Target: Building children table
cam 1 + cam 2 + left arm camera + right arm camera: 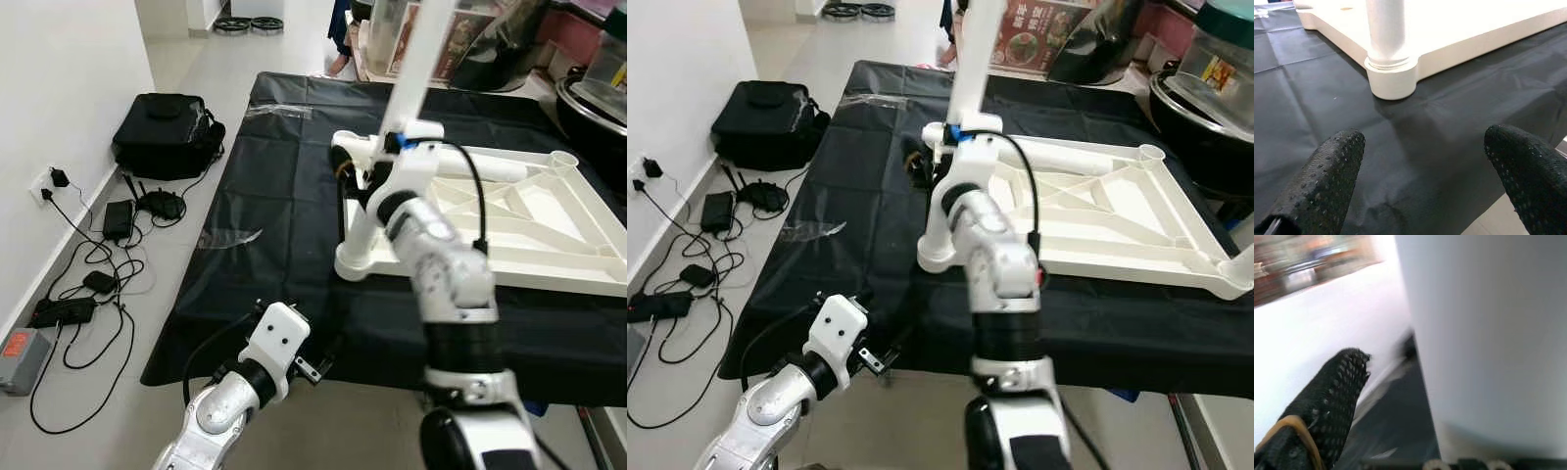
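A white children's table (549, 276) lies upside down on a black cloth (274, 196). One long white leg (416, 59) stands upright in its near-left corner socket (1391, 81). My right gripper (358, 181) is up beside this leg, open. In the right wrist view one black finger (1334, 396) shows with a gap to the leg (1488, 333); the other finger is hidden. My left gripper (1425, 142) is open and holds nothing. It hovers low over the cloth's front edge, pointing at the socket base.
A black bag (165, 132), chargers and cables (88, 284) lie on the floor by the left wall. Clear plastic wrap (230, 237) lies on the cloth. A dark pot (593, 108) and boxes crowd the back right.
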Motion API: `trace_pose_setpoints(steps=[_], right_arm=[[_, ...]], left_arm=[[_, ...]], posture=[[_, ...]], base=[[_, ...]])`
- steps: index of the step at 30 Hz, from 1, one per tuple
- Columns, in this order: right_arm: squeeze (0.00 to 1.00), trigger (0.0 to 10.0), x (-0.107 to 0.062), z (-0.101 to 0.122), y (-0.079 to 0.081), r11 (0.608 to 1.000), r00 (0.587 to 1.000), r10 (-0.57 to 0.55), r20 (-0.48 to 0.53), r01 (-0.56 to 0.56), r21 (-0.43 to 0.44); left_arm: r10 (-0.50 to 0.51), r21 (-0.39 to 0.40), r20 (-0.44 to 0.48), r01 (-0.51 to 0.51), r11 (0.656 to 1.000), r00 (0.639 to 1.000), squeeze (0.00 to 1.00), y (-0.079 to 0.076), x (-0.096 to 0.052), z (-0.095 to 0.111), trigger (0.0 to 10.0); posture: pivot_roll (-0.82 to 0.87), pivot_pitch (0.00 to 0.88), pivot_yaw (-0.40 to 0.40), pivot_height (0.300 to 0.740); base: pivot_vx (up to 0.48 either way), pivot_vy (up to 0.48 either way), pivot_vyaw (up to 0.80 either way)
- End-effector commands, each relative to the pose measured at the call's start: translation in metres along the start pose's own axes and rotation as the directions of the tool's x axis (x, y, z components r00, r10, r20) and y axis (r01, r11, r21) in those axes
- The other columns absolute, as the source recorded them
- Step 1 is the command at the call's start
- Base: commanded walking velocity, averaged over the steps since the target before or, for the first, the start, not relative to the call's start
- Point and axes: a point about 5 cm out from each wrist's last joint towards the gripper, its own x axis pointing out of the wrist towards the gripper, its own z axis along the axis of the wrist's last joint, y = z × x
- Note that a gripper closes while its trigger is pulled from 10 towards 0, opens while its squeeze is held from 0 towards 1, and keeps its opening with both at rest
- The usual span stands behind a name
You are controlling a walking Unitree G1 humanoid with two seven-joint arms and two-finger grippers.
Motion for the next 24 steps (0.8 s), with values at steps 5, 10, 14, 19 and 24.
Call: trace_pose_setpoints(steps=[5,10,14,19,24], right_arm=[[1.00,10.0,-0.016,-0.005,0.023,0.883,0.880,0.470,-0.069,-0.468,0.044],[1.00,10.0,-0.034,0.001,0.018,0.719,0.709,0.694,-0.126,-0.692,0.064],[0.00,10.0,-0.031,0.007,0.017,0.648,0.636,0.759,-0.138,-0.759,0.067],[0.00,10.0,-0.028,0.007,0.016,0.621,0.606,0.779,-0.158,-0.782,0.059],[0.00,0.0,-0.017,0.003,0.012,0.644,0.628,0.755,-0.188,-0.764,0.034]], left_arm=[[-0.004,0.004,-0.008,0.004,1.000,1.000,0.00,-0.001,0.001,-0.001,10.0],[-0.004,0.002,-0.009,0.004,1.000,1.000,0.00,-0.002,0.000,-0.002,10.0],[-0.004,0.002,-0.008,0.005,1.000,1.000,0.00,-0.002,0.000,-0.001,10.0],[-0.004,0.002,-0.008,0.004,1.000,1.000,0.00,-0.002,0.001,-0.001,10.0],[0.002,0.001,-0.006,-0.002,1.000,1.000,0.00,-0.002,0.001,0.000,10.0]], posture=[[0.11,0.065,-0.109,0.740],[0.11,0.063,-0.110,0.740],[0.12,0.069,-0.116,0.740],[0.12,0.075,-0.120,0.740],[0.12,0.081,-0.122,0.740]], base=[[0.000,0.000,0.00],[0.000,0.000,0.00],[0.000,0.000,0.00],[0.000,0.000,0.00],[0.000,0.000,0.00]])
